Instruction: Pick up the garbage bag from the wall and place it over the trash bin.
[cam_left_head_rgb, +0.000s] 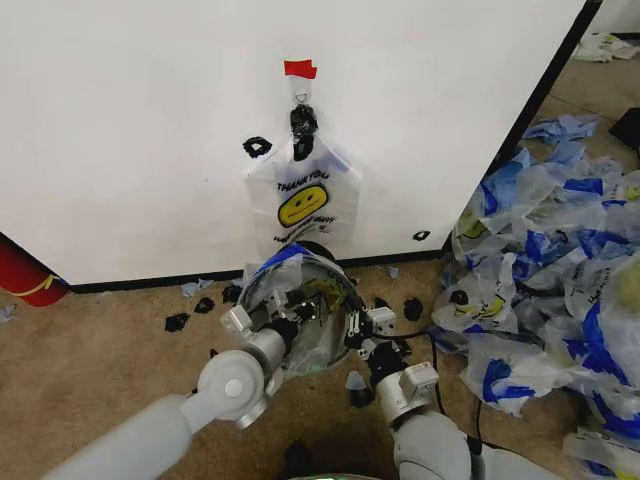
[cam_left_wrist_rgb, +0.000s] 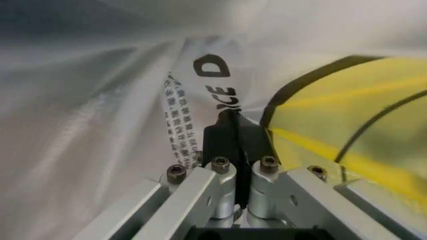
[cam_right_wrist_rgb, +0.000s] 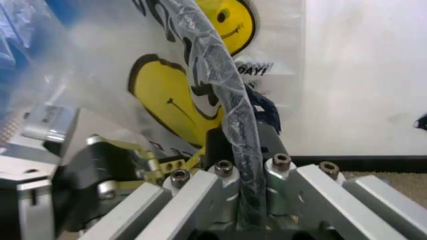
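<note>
Your left gripper (cam_left_wrist_rgb: 235, 131) and right gripper (cam_right_wrist_rgb: 243, 145), both clamped on the garbage bag (cam_left_head_rgb: 297, 290), stretch it over the trash bin (cam_left_head_rgb: 322, 352); another bag (cam_left_head_rgb: 303, 198) hangs beyond on the wall (cam_left_head_rgb: 130, 120).

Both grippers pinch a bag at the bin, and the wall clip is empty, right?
The clip is not empty: the head view shows a smiley bag hanging from it. The left gripper and right gripper do pinch another bag at the bin.
</note>
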